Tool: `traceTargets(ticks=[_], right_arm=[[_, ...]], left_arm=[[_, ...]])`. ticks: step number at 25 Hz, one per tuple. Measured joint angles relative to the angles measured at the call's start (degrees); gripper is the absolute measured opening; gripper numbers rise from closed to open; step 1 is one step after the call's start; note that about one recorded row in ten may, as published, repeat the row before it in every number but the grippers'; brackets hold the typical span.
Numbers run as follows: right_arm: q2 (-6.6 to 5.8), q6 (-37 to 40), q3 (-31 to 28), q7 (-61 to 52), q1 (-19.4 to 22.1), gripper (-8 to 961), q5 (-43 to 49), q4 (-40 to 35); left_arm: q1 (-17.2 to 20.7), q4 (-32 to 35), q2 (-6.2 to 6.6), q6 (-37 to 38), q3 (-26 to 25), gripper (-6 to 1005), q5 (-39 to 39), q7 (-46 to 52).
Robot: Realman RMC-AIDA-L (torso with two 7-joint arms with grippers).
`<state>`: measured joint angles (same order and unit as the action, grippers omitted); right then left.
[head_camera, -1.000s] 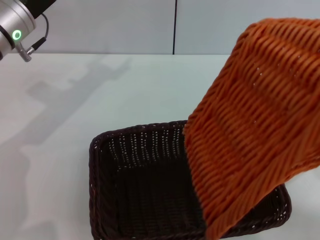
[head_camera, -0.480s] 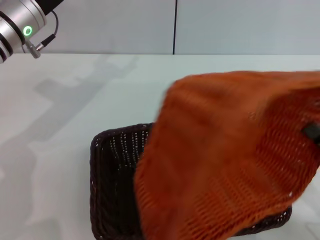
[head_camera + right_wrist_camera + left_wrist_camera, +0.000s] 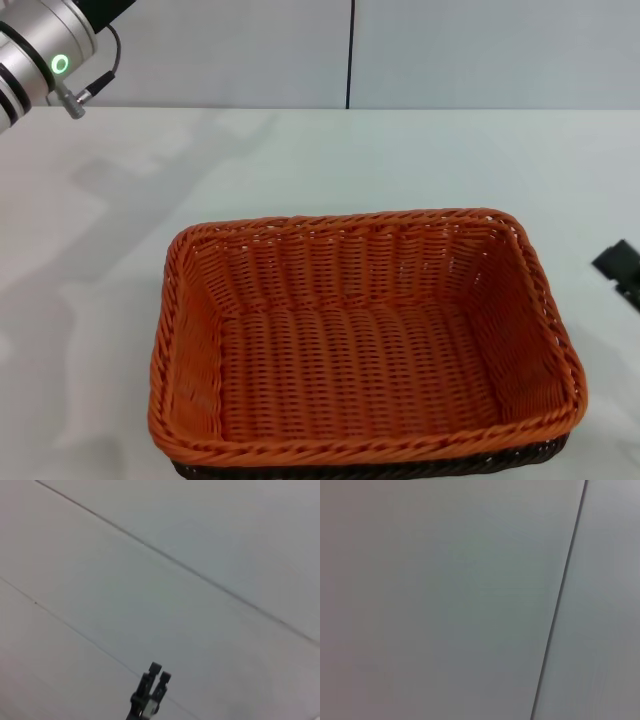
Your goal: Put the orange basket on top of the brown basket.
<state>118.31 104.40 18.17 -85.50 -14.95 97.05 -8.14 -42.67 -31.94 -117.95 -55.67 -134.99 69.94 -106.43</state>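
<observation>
Near the tabletop's (image 3: 300,160) front edge, the orange basket (image 3: 360,345) sits nested upright on the brown basket (image 3: 400,468), neither showing any label. At the right edge, the right pincer (image 3: 622,268) holds nothing; it is partly open, and whether it is moving cannot be told. Left arm (image 3: 45,55) hangs over the far left corner.

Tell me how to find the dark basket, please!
Look at the white table, then at the big orange basket near its front edge. The brown basket sits right underneath it, so only a thin strip peeks out below the orange rim. It is almost black, not bright orange.
</observation>
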Motion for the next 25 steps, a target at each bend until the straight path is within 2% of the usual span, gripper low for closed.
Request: traceTargets(ticks=[3,7,10,11,15,16,17,18,19,21,25], right_arm=[[-0.34,0.51,-2.34,-0.17,1.20,468,-1.01,-4.33],[-0.60,-0.85,-9.04,0.95,2.24,584,-1.43,-12.30],[-0.91,-1.78,-15.30,4.55,1.47,582,-3.85,-14.43],[-0.96,-2.19,-18.17,10.61,0.41,582,-8.41,-14.10],[-0.14,-4.65,-19.64,21.05,-1.40,582,-15.97,-13.15],[0.37,-7.72,-20.35,31.60,-3.08,582,-22.36,-10.54],[0.37,-7.72,-20.35,31.60,-3.08,582,-22.36,-10.54],[0.39,-8.92,-20.67,37.12,-4.01,582,-25.56,-8.15],[0.35,-9.69,-20.87,42.04,-4.88,582,-28.09,-6.26],[0.29,-11.74,-21.10,54.12,-7.48,582,-34.19,-3.02],[0.39,-13.11,-21.14,59.76,-9.53,582,-36.81,-2.42]], left_arm=[[-0.07,0.00,0.00,0.30,-0.09,843,0.23,0.00],[0.60,-0.16,0.00,0.10,-0.56,843,0.05,0.02],[1.83,-0.69,0.00,-0.28,-0.62,843,-0.25,0.03],[3.01,-0.89,0.00,-0.85,-0.68,843,-1.00,0.04],[5.17,-0.96,0.01,-2.68,-0.80,843,-2.53,-0.42],[6.43,-0.97,0.00,-4.51,-0.80,843,-3.54,-1.43],[6.43,-0.97,0.00,-4.51,-0.80,843,-3.54,-1.43],[6.43,-0.97,0.00,-4.51,-0.80,843,-3.54,-1.43],[9.45,-0.67,-0.05,-9.35,-0.79,843,-7.50,-4.26],[10.37,-0.45,-0.05,-10.62,-0.80,843,-8.98,-4.88],[12.34,-0.13,-0.10,-13.23,-0.80,843,-11.57,-5.90]])
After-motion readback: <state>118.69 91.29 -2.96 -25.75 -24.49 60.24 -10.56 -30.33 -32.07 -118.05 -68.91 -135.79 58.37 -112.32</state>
